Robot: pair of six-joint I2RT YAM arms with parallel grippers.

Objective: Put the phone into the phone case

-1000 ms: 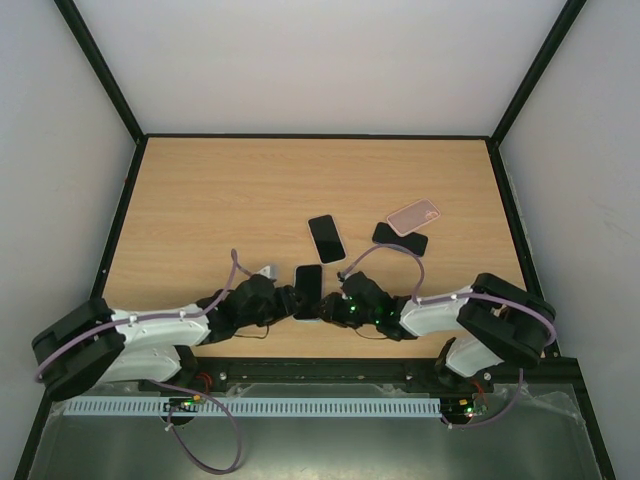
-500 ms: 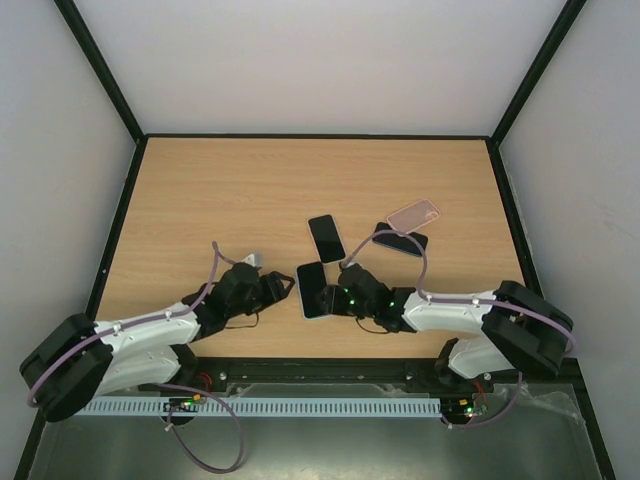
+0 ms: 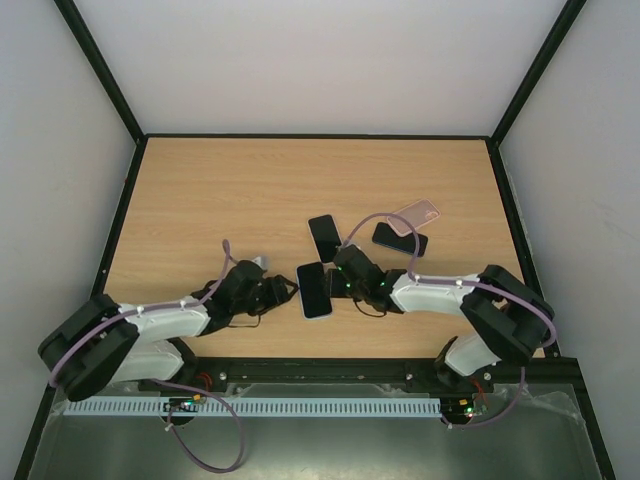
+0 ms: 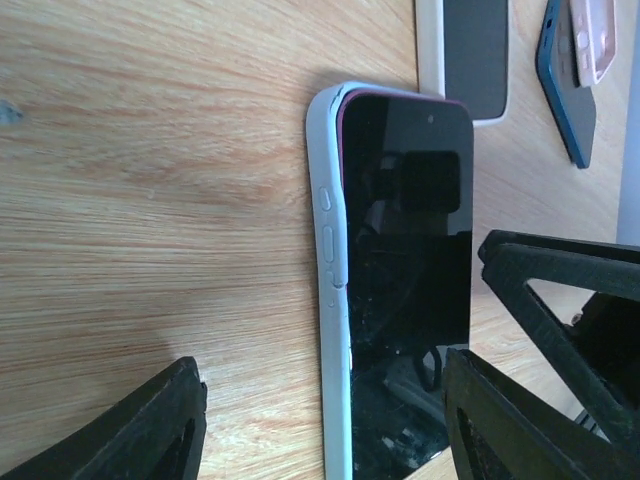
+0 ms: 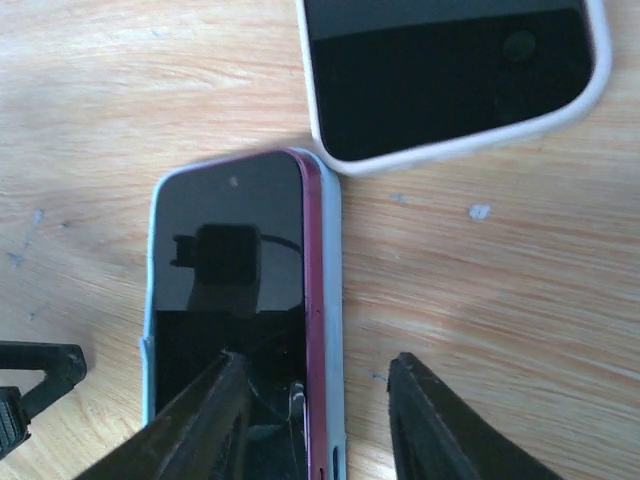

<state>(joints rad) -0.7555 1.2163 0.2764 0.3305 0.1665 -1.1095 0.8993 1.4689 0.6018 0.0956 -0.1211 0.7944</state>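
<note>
- Risking a skid: my right pincer (image 5: 318, 365) is standing partly open, one finger over the dark glass and the other over bare wood just beside it, gripping nothing. An off-centre push is likely shoving the phone (image 5: 230, 290) and case (image 5: 334, 280) along together instead of seating them.
- My left pincer (image 4: 325, 375) is gaping wide beside the phone's left long side, holding nothing, so nothing is bracing the case.
- The phone is lying face up in the pale blue case near the front middle of the table (image 3: 200, 200), between my two pincers and just beside a white-edged phone (image 5: 450, 70).
- Its glossy black screen is mirroring my camera. Its red rim is showing along one long side and round a corner, so I am judging it not fully seated.
</note>
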